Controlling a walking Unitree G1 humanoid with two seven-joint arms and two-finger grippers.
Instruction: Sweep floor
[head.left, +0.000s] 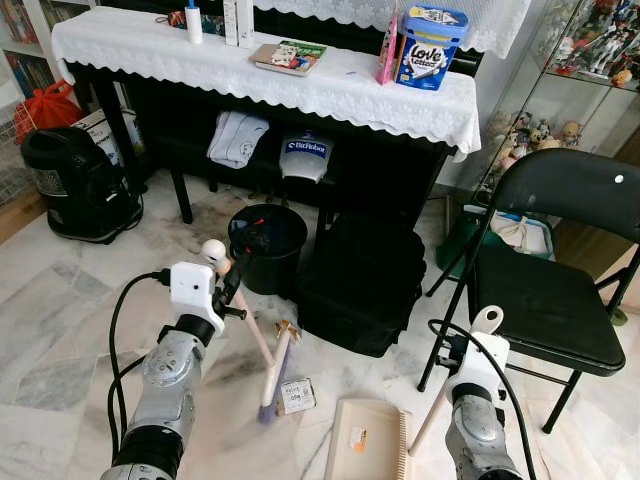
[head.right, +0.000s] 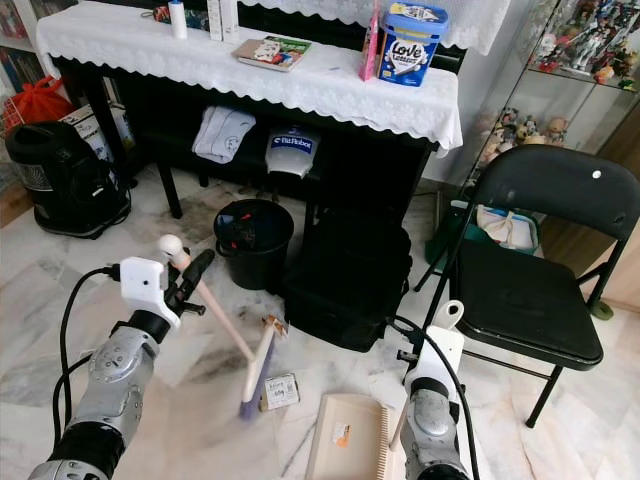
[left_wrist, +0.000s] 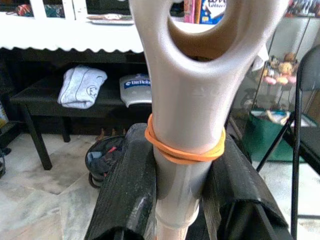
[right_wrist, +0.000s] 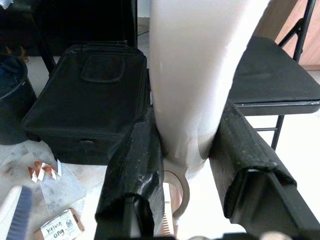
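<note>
Broom (head.left: 272, 372) is gripped by the left pincer (head.left: 228, 290), dustpan (head.left: 368, 440) by the right pincer (right_wrist: 185, 155); next, push the small box (head.left: 296, 396) in.

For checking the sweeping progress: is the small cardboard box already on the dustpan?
No, the small cardboard box lies on the floor beside the dustpan.

Even indoor light, head views sharp. Deep shade under the piano (head.left: 300, 150); the white cloth (head.left: 350, 85) is bright. In both wrist views, near handles are blurred.
</note>
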